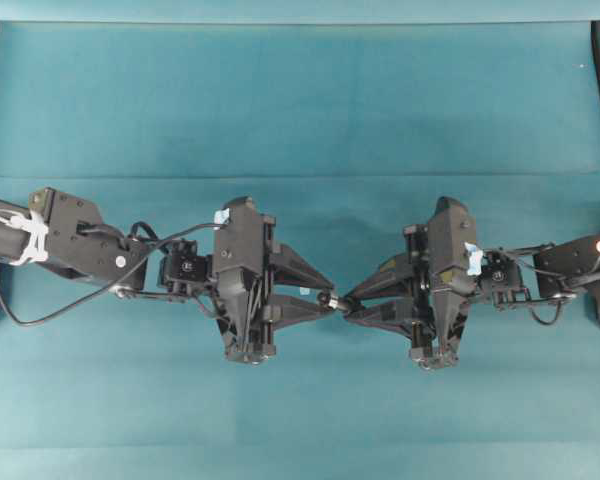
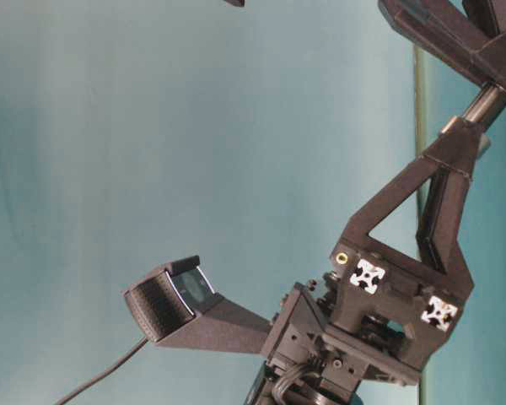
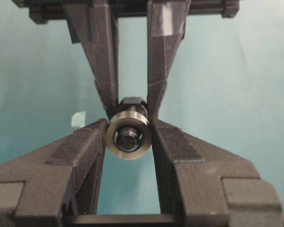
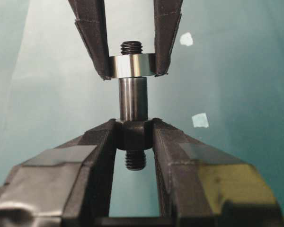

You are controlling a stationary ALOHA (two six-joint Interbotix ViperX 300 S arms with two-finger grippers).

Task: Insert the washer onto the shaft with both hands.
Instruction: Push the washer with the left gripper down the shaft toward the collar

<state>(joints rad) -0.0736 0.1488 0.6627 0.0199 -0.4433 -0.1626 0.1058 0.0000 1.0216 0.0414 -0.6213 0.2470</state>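
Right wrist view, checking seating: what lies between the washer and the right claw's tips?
A bare smooth stretch of the shaft separates washer and right claw.

- My left gripper (image 1: pixel 325 296) reaches toward the washer (image 3: pixel 128 135) at centre, fingertips pinching it.
- My right gripper (image 1: pixel 346 301) meets it tip to tip, fingers clamped on the shaft (image 4: pixel 133 100).

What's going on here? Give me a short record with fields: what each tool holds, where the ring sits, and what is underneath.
left tool: shut on the washer
right tool: shut on the shaft
washer position: on the shaft, its threaded tip poking through the hole
height: both parts held in the air
underneath: teal cloth with pale tape scraps
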